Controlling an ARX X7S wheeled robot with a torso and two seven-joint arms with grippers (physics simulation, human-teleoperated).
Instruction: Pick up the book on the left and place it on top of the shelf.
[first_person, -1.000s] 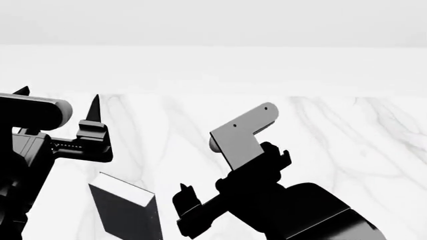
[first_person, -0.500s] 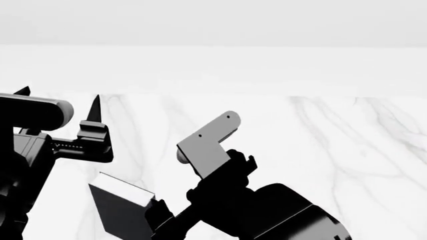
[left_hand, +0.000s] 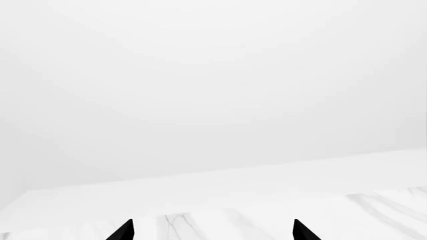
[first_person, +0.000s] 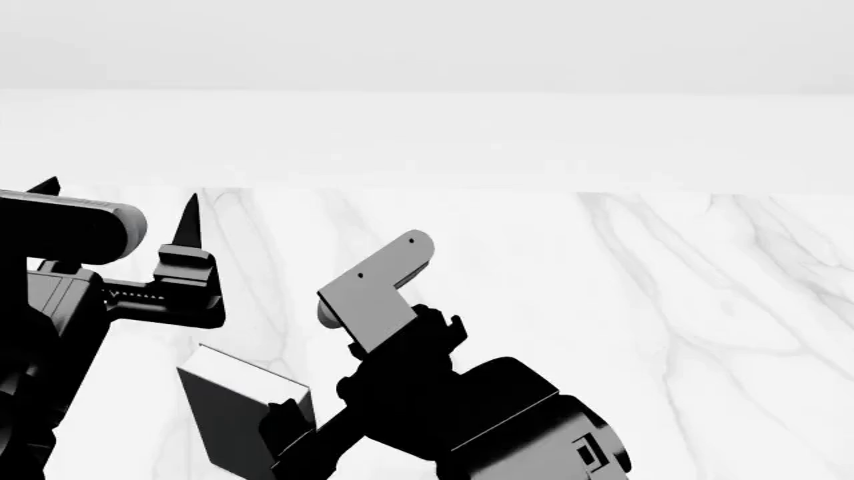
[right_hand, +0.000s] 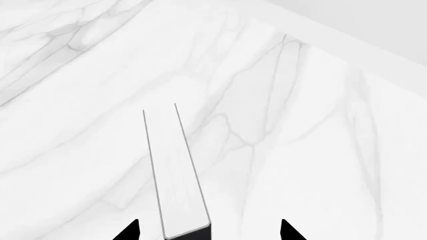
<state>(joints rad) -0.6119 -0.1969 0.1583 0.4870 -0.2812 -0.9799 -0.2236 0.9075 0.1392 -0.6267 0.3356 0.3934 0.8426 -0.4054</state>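
Left gripper (first_person: 118, 215) sat at the far left of the head view, raised above the marble table (first_person: 694, 300), two black pointed fingertips (first_person: 187, 220) up and spread apart, nothing between them. Left wrist view showed only the two tips (left_hand: 123, 231) cut off at the frame edge, wide apart, jaws clearly parted and empty; the rest was blank white wall and the table's far edge (left_hand: 220, 220). Most of the left arm was cropped by the picture edge, a dark mass with hard-to-read detail.

The book (first_person: 240, 405) lay low left of centre in the head view, dark cover with a white page edge (first_person: 247, 372) facing up, its lower part cut off by the frame bottom. Whether it stood tilted or lay on the table was hard to tell.

Right gripper (first_person: 291, 428) was just beside the book's right edge, its black fingers visible and a grey L-shaped bracket (first_person: 374, 290) above them on top of the wrist. In the right wrist view the book's white page edge (right_hand: 177, 175) ran as a narrow strip between the two fingertips (right_hand: 130, 231), which stood apart on either side, not touching it. So the right jaws were spread around the book, not closed on it.

No shelf was visible in any view.
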